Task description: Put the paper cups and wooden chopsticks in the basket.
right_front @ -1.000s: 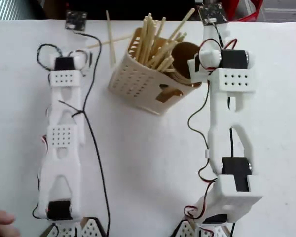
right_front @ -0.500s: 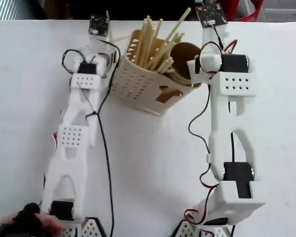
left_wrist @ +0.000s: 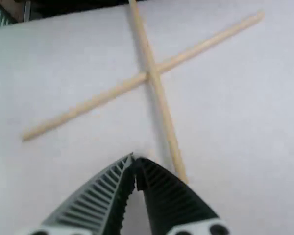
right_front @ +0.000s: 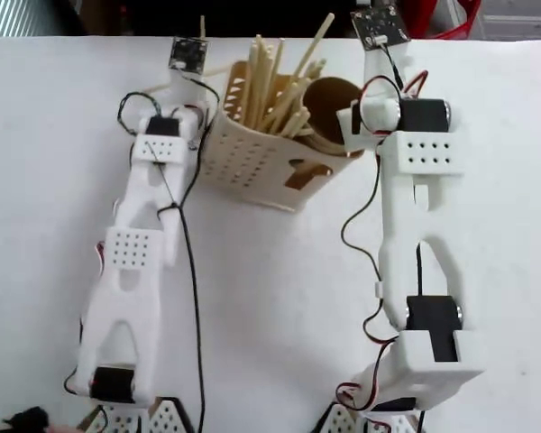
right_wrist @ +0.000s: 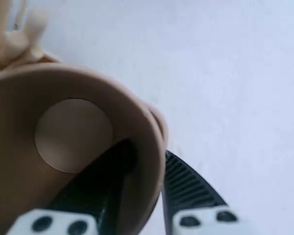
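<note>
High view: a cream basket [right_front: 252,153] with perforated walls and a cut-out handle stands tilted near the middle of the white table's [right_front: 270,298] far edge. A bundle of pale wooden chopsticks [right_front: 269,77] sticks out of it, fanned toward the far edge. A brown paper cup [right_front: 334,97] sits at the basket's right end with its mouth open toward the camera; brown also shows through the handle opening.

Right wrist view: the right gripper [right_wrist: 149,152] pinches the cup [right_wrist: 73,132] by its rim, one dark finger inside against the wall and the other outside. The cup's round, flat bottom is visible.

Left wrist view: two loose chopsticks [left_wrist: 152,78] lie crossed on the table near its far edge, on the basket's left side, one on top of the other. The left gripper [left_wrist: 134,166] hangs just beside the near end of one stick, its ribbed fingers pressed together at the tips with nothing between them.
</note>
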Controlling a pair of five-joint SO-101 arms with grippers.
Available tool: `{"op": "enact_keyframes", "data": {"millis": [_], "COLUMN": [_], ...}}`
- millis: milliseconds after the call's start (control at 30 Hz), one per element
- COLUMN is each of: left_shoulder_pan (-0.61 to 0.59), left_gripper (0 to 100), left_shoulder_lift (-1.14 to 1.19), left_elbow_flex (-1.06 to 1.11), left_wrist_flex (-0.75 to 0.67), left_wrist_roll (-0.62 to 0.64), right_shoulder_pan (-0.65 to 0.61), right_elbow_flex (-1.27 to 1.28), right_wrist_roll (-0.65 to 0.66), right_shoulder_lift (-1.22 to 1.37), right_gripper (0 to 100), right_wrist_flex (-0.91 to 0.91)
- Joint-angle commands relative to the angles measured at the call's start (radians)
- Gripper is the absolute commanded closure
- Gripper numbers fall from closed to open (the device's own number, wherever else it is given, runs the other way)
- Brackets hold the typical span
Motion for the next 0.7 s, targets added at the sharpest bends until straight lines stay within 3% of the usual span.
{"op": "enact_keyframes", "data": {"millis": [0,267,433,533,667], "left_shoulder_pan": [-0.027,-0.185,-0.240,-0.220,-0.140], "left_gripper": [98,98,98,97,85], "left_shoulder_lift": [-0.048,-0.042,-0.074,-0.088,-0.093], "left_elbow_flex": [-0.069,-0.399,-0.396,-0.399,-0.388], "left_wrist_flex": [0.094,0.381,0.534,0.509,0.390], "left_wrist_roll": [-0.008,-0.012,-0.014,-0.014,-0.006], "right_shoulder_pan": [0.005,-0.038,-0.076,-0.076,-0.067], "right_elbow_flex": [0.041,0.046,0.046,0.046,0.048], "right_wrist_roll": [0.017,0.058,0.064,0.064,0.064], "right_shoulder_lift": [0.065,0.065,0.065,0.067,0.067], "right_gripper": [98.1,98.1,98.1,98.1,98.1], "right_wrist_flex": [-0.001,0.004,0.005,0.005,0.005]}}
